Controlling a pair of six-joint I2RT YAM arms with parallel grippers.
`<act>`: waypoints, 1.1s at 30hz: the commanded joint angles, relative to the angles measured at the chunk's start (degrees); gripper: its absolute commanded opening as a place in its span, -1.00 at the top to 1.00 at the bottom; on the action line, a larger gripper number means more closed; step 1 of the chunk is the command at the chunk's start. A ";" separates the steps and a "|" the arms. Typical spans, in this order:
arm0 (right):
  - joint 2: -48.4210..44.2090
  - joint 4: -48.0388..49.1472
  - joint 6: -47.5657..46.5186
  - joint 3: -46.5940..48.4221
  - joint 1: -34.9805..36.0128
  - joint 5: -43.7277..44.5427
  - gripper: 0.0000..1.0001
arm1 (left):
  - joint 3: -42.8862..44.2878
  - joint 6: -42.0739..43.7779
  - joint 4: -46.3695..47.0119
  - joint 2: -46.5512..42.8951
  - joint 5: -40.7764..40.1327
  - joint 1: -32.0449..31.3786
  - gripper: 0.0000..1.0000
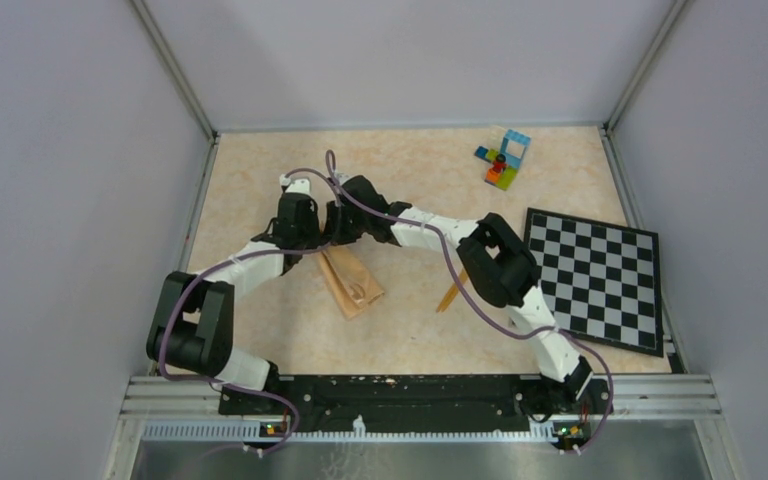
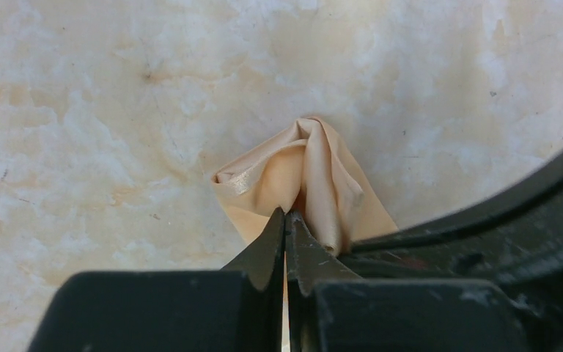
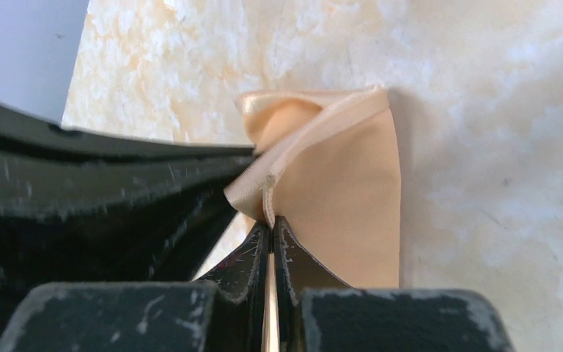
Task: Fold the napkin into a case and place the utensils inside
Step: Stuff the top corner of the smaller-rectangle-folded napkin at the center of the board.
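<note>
From above, the napkin (image 1: 355, 288) lies near the middle of the marbled beige bench (image 1: 250, 170), folded into a narrow peach-tan strip running from 11 o'clock to 5 o'clock. The left gripper (image 1: 312, 246) and right gripper (image 1: 338, 240) meet at its 11 o'clock end, almost touching each other. Two thin orange utensils lie apart at the strip's 3 o'clock, partly under the right arm; spoon or knife, I cannot tell. Beyond them is a checkered board (image 1: 595, 280), with toy bricks (image 1: 503, 160) at 1 o'clock.

In the left wrist view, the jaws are closed tip to tip, with a bunched fold of cloth rising at 12 o'clock from the pinch. The fabric shows a slight sheen and soft, rounded creases. The right gripper's black body crowds in at 4 o'clock.

In the right wrist view, the jaws are likewise pressed together, clamping a stitched hem. The layers above gape open at 12 o'clock like a pocket mouth.

The cloth looks light, limp and a little slick: it will likely sag and slip its folds unless gripped on the hemmed edge through all layers. The utensils look light and stiff, and are best taken mid-handle.
</note>
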 commanded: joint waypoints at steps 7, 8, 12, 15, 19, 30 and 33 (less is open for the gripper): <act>3.10 0.82 0.81 2.07 0.54 -1.42 1.00 | -3.24 -3.65 3.94 -2.34 3.44 2.26 0.90; 2.87 1.15 0.83 1.54 0.60 -1.45 1.00 | -2.93 -3.60 3.82 -2.31 3.59 2.40 0.87; 2.60 1.48 0.70 0.76 0.65 -1.97 1.00 | -2.05 -3.44 3.29 -2.14 3.54 2.70 0.87; 3.01 1.10 0.19 0.70 0.73 -2.29 1.00 | -2.34 -3.42 3.71 -2.78 3.62 2.79 0.95; 3.40 1.13 -1.56 0.85 0.74 -3.99 1.00 | -3.25 -3.31 4.01 -3.29 4.35 3.35 0.99; -2.45 5.41 -2.55 -1.83 -0.89 -7.25 0.45 | -6.37 -3.24 5.50 -4.22 6.39 5.38 1.00; -3.52 6.14 -3.05 -2.13 -1.03 -7.31 0.40 | -6.45 -3.31 5.60 -4.05 6.78 5.49 1.00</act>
